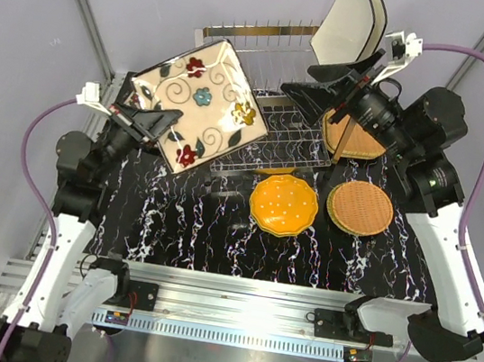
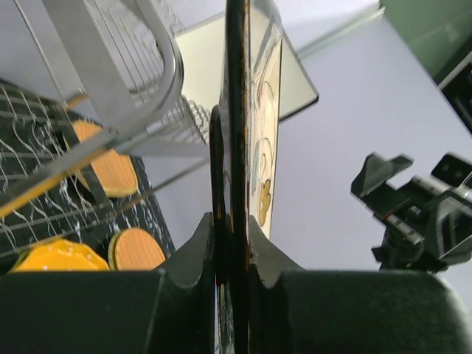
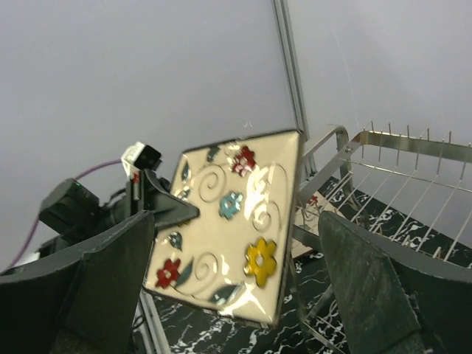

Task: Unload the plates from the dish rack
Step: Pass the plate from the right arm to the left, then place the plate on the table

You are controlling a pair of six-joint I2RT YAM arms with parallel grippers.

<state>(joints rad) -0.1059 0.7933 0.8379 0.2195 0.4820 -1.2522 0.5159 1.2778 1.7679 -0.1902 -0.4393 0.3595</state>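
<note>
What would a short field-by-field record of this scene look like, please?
left pincer: shut on the flowered square plate, held up at the dish rack's left end
right pincer: open, empty, over the rack's right end
unloaded: orange scalloped plate, near tan woven plate, far tan woven plate
other: cream plate, upright at the rack's far right

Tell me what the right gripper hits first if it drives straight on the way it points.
The right gripper, jaws open, would most likely meet the flowered square plate clamped by the left gripper. Depth is unclear; the dish rack lies off that line.
</note>
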